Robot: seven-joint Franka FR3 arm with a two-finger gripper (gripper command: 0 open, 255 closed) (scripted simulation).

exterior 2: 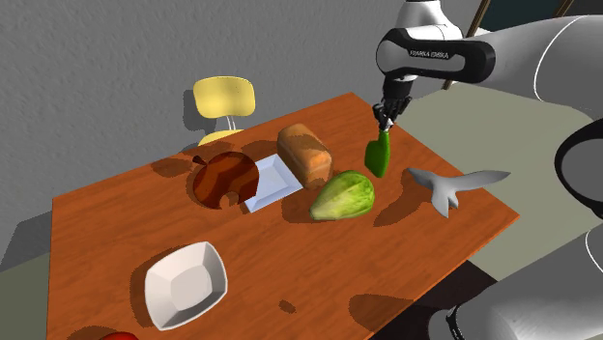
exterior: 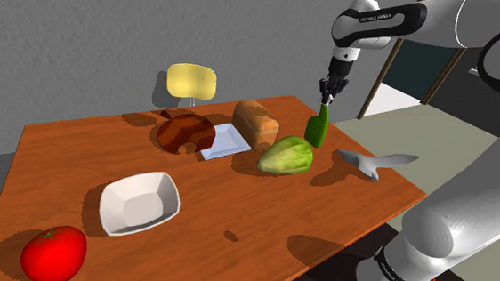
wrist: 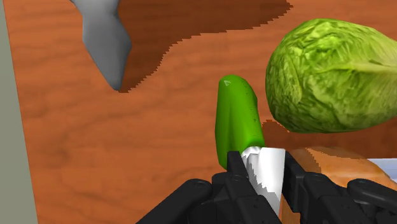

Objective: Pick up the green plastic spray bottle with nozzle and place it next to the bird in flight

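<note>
In the shoulder view a lettuce (exterior: 286, 155) lies on the wooden table (exterior: 80, 154). Just right of it the green spray bottle (exterior: 318, 128) hangs tilted beneath the gripper (exterior: 326, 101), whose jaws clasp its white nozzle (wrist: 266, 170). The grey bird (exterior: 376, 163) lies farther right, apart.

A: The bench (exterior: 71, 164)?
B: Wood, reddish grain, faint sheen.
A: And the spray bottle (wrist: 236, 121)?
B: Smooth glossy green. The bird (wrist: 105, 38) is plain matt grey; the lettuce (wrist: 331, 76) is wrinkled and veined.
</note>
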